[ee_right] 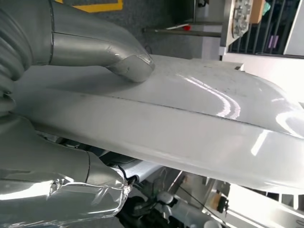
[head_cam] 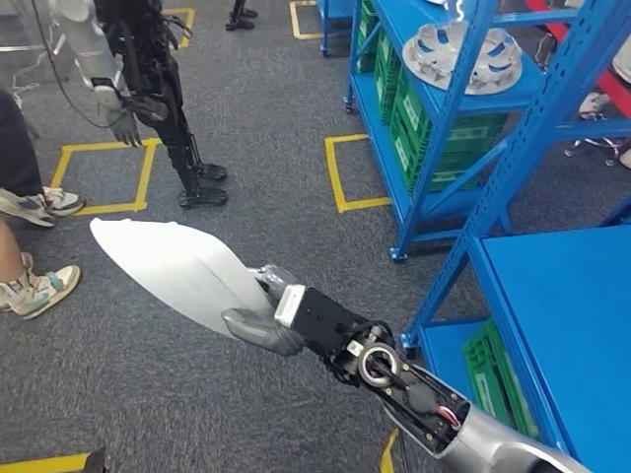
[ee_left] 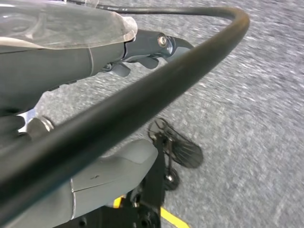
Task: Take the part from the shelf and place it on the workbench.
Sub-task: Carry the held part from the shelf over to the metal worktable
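The part is a long, curved white panel (head_cam: 175,264). My right hand (head_cam: 266,313) grips its near end and holds it out over the grey carpet, its far tip pointing left. In the right wrist view the grey thumb (ee_right: 107,52) presses on the panel's glossy face (ee_right: 201,123), with the other fingers (ee_right: 64,190) wrapped beneath. My left hand (ee_left: 71,71) hangs above the carpet with its fingers (ee_left: 157,45) stretched out and nothing between them and the thumb (ee_left: 107,175). A black cable (ee_left: 179,71) crosses in front of it.
A blue shelf rack (head_cam: 447,108) at the upper right holds a silver wheel cover (head_cam: 461,54) and green crates (head_cam: 417,128). A blue flat surface (head_cam: 573,325) lies at the lower right. Another robot (head_cam: 141,79) stands at the upper left, near a person's shoes (head_cam: 37,286).
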Controlling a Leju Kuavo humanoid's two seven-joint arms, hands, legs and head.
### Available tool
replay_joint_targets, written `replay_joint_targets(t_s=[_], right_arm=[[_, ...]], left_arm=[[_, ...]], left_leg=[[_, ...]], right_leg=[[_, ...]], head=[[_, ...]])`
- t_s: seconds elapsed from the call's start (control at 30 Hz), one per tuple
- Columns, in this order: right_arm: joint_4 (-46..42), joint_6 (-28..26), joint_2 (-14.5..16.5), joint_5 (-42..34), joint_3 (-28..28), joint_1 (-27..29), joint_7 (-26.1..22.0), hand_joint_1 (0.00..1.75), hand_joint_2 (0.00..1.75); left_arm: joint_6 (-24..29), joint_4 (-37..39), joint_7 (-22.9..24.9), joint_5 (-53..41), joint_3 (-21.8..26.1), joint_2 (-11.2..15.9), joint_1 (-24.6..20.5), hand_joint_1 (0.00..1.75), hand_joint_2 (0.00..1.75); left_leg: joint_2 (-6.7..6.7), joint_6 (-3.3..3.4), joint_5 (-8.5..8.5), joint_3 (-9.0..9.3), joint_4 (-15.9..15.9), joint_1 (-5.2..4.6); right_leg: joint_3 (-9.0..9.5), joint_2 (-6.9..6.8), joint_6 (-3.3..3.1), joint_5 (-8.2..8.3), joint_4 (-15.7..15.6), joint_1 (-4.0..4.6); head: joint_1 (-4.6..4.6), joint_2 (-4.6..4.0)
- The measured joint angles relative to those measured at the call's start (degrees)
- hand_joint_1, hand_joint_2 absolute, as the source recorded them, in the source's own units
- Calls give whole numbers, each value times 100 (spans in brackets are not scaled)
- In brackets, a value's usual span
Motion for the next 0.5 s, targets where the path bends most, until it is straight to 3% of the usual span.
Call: replay_joint_targets(t_s=[0.03, 0.1, 0.17, 0.23, 0.27, 0.3, 0.33, 0.37, 0.43, 0.5], right_arm=[[0, 2, -1, 0, -11, 2, -4, 171, 175], [-2, 9, 0, 0, -31, 0, -18, 171, 175], [-4, 17, 4, 0, -43, -8, -35, 171, 175], [-1, 20, 5, 0, -47, 0, -44, 171, 175], [3, 19, 3, 0, -48, 11, -46, 171, 175], [8, 18, 2, 0, -48, 24, -46, 171, 175], [12, 15, 0, 0, -48, 32, -46, 171, 175], [14, 10, -1, 0, -48, 33, -47, 171, 175], [15, 1, -1, 0, -51, 25, -48, 171, 175], [15, -7, -1, -1, -56, 13, -52, 171, 175]], left_arm=[[-2, 1, 8, -4, 0, -3, 8, 0, 175], [7, 5, 19, -7, 0, 9, 35, 0, 175], [20, 10, 24, -7, 0, 15, 29, 0, 175], [26, 10, 25, -7, 0, 21, -1, 0, 175], [29, 10, 25, -7, 0, 25, -6, 0, 175], [31, 10, 25, -7, 0, 27, -1, 0, 175], [33, 10, 25, -7, 0, 28, 6, 0, 175], [36, 10, 25, -8, 0, 32, 12, 0, 175], [36, 10, 25, -17, 0, 38, 5, 0, 175], [33, 10, 25, -33, 0, 42, -5, 0, 175]], left_leg=[[-51, -29, 18, -17, -10, 18], [-110, -96, 45, -36, -34, 20], [93, -143, -105, -147, 180, -8], [378, -185, -460, -483, 856, 4], [437, -214, -602, -669, 1223, 21], [471, -244, -657, -787, 1460, 40], [494, -273, -605, -797, 1482, 62], [529, -301, -463, -686, 1275, 83], [697, -339, -122, -251, 491, 106], [802, -281, 19, 10, -2, 89]], right_leg=[[40, 17, -14, -12, -59, 6], [120, -99, -10, 29, -172, -10], [186, -238, -14, 103, -314, -56], [205, -392, -25, 131, -372, -63], [201, -473, -27, 129, -370, -61], [197, -549, -23, 123, -366, -59], [193, -619, -16, 112, -358, -61], [190, -683, 0, 97, -341, -66], [183, -796, 62, 40, -279, -69], [181, -879, 138, -26, -216, -49]], head=[[14, 0], [56, 0], [11, 0], [-77, 0], [-108, 0], [-135, 0], [-157, 0], [-178, 0], [-226, 0], [-254, 0]])
